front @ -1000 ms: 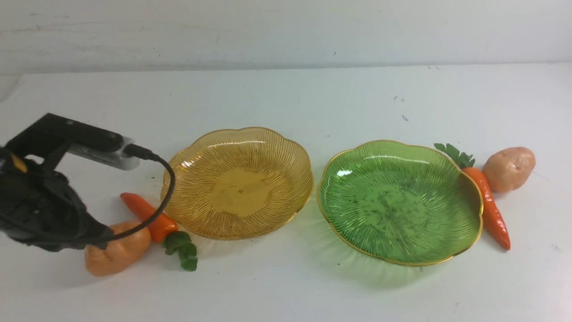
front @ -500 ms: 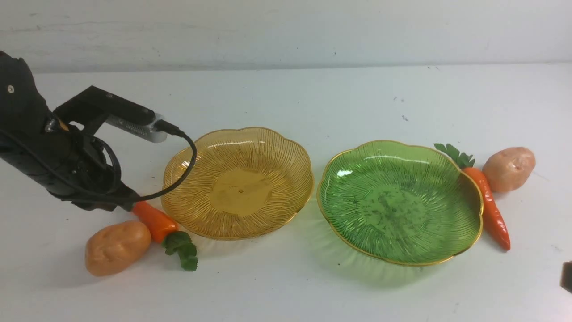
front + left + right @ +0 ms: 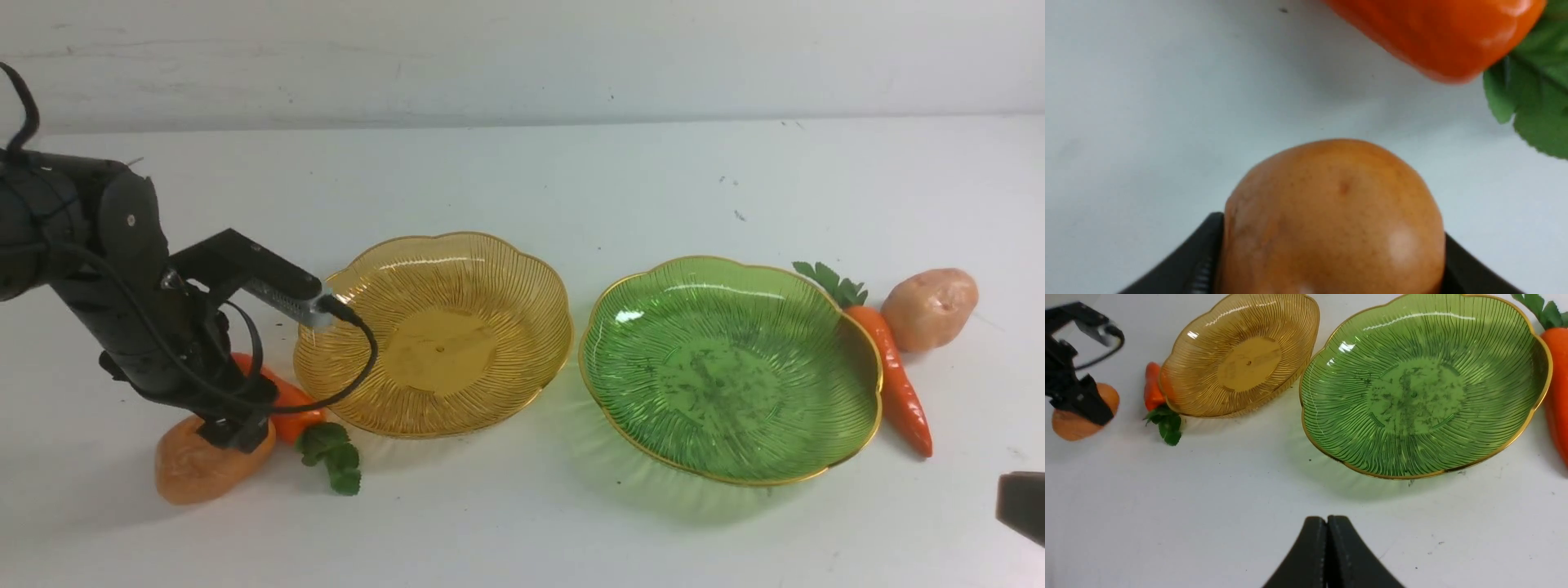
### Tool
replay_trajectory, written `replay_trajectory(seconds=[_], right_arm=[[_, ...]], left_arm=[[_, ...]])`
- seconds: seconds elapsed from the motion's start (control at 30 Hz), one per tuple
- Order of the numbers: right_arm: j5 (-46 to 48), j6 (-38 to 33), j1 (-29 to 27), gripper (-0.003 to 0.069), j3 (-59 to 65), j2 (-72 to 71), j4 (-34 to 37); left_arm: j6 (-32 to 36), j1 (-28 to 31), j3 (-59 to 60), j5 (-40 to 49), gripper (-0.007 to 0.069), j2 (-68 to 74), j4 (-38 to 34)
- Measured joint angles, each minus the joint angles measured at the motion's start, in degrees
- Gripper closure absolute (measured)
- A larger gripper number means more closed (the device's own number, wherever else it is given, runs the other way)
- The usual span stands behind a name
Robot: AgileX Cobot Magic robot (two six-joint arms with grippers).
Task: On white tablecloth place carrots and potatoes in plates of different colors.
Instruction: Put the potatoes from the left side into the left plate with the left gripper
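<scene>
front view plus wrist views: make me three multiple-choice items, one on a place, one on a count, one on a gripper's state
1. Which potato is the left gripper at?
A. the one beyond the green plate
B. the one near the amber plate
2. How many plates are there?
A. two
B. three
3. How is the right gripper?
A. wide open
B. shut

1 B: the left gripper straddles the left potato, near the amber plate.
2 A: only the amber plate and the green plate show.
3 B: the right gripper's fingertips meet.
</scene>
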Motion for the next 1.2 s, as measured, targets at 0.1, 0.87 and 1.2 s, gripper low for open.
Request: replay_trajectory(seconds=[0.1, 0.87, 1.2], right_arm=[[-0.21, -0.08, 0.0, 0.0674, 0.0, 0.55, 0.04], [-1.05, -0.44, 0.0, 0.0674, 0.0, 1.43, 0.04], [0.49, -1.21, 0.0, 0.0674, 0.0, 1.43, -0.01]], left_arm=[[-2.04, -0.93, -6.3, -1.34, 0.0195, -2.65, -8.26], [-6.0, -7.59, -9.44, -21.6, -0.0059, 6.56, -21.75], [-13.53, 0.38, -12.66, -11.49, 0.0483, 2.99, -13.6]])
